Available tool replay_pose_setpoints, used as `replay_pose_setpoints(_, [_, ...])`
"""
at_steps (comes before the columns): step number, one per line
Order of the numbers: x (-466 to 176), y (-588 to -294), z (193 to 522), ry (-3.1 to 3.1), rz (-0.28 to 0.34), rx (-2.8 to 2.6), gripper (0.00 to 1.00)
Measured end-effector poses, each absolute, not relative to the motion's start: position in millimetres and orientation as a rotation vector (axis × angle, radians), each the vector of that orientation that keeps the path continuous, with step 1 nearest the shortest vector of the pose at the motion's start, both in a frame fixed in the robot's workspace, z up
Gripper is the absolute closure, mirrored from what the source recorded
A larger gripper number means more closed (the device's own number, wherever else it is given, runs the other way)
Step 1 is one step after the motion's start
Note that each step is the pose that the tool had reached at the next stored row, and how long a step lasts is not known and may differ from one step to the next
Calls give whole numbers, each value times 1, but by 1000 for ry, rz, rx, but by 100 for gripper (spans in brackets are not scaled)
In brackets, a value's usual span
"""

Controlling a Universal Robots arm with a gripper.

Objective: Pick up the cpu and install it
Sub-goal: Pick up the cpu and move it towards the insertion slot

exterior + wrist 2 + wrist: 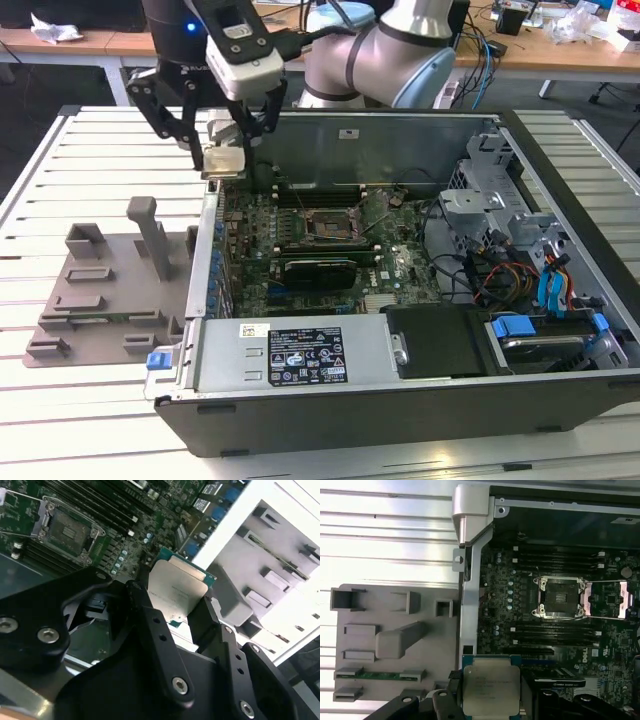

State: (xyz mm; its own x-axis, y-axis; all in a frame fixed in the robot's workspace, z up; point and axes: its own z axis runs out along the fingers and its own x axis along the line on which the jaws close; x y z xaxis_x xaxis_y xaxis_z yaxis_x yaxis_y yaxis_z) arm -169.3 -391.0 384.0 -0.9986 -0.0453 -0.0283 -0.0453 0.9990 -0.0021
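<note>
1. The cpu (491, 690) is pinched between the two black fingers (150, 620) of the gripper (491, 696). They press on opposite edges. This grip probably keeps the chip level and leaves its underside untouched.
2. The chip is a thin square. It has a pale, matte silver lid with rounded corners, and a green board shows as a narrow rim around the lid.
3. In the exterior view the gripper carries the chip in the air, directly above the case (400, 150) side wall, which is thin grey sheet metal.
4. Below the gripper and further into the case lies the green motherboard (300, 215), crowded with small parts and long dark slots.
5. The socket (560, 597) lies on that board, well apart from the gripper. It is a square metal frame around a dark recess, and nothing is seated in it, so the install is not yet done.
6. On the gripper's other side, outside the case, is the holder (390, 640). It is a dull grey plastic block with upright posts and shallow pockets.
7. Under everything is the table (40, 200), made of white ribbed slats.
</note>
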Motion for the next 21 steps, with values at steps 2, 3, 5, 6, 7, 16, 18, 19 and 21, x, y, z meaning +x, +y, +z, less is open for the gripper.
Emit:
replay_pose_setpoints(2, [-160,-391,384,3112,-2,-70,45])
replay_pose_setpoints(3, [-157,-391,383,3112,-2,-70,45])
replay_pose_setpoints(5, [-146,-391,383,3112,-2,-70,45])
replay_pose_setpoints(6, [-142,-391,383,3112,-2,-70,45])
replay_pose_setpoints(7, [-140,-391,383,3112,-2,-70,45])
replay_pose_setpoints(16, [-101,-390,380,3112,-2,-70,45])
replay_pose_setpoints(18, [-94,-387,374,3113,-3,-70,45])
replay_pose_setpoints(19, [-91,-386,372,3113,-4,-71,45])
replay_pose_setpoints(21, [-83,-384,367,3113,-5,-70,45])
